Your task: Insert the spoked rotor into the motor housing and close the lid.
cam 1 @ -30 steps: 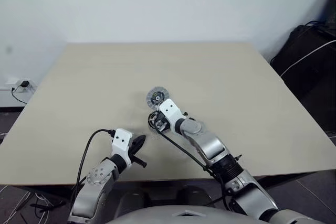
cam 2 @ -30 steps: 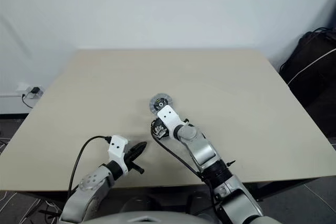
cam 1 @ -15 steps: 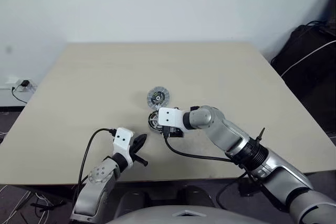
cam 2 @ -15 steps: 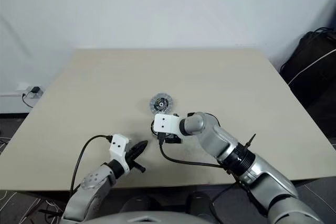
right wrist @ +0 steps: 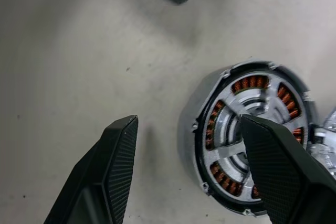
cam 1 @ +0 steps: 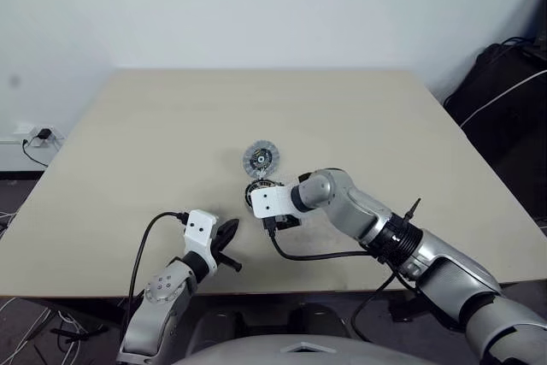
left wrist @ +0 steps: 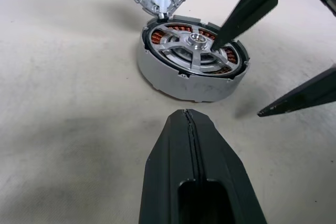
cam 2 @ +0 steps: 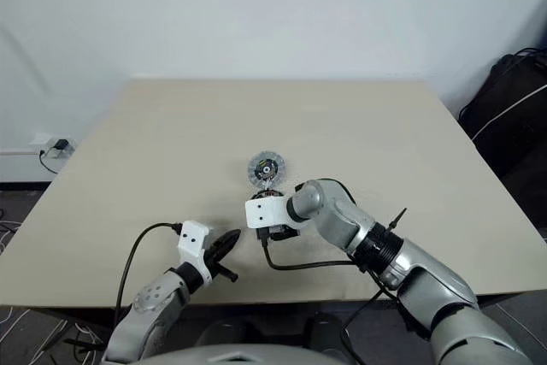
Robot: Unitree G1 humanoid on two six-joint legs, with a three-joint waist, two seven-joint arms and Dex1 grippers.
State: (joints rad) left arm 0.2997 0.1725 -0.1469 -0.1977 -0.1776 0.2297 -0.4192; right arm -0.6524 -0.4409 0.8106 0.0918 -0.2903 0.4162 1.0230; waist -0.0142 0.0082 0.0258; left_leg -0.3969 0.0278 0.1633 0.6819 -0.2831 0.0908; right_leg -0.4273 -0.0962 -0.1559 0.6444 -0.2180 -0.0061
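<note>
The motor housing stands on the table, and the spoked rotor sits inside it, silver spokes over copper windings. My right gripper is open above it, pointing down. One finger hangs over the rotor and the other finger is beside the housing. The lid lies just behind the housing with its dark and green face up, its edge close to the housing's rim. My left gripper is shut and empty, resting low a short way in front of the housing.
The beige table stretches wide behind and to both sides of the parts. A black bag with a white cable stands off the table's right edge. A wall socket is low on the left.
My right arm has swung its elbow out to the right and rolled its wrist, and its fingers now stand apart over the housing. The left arm has stayed still.
</note>
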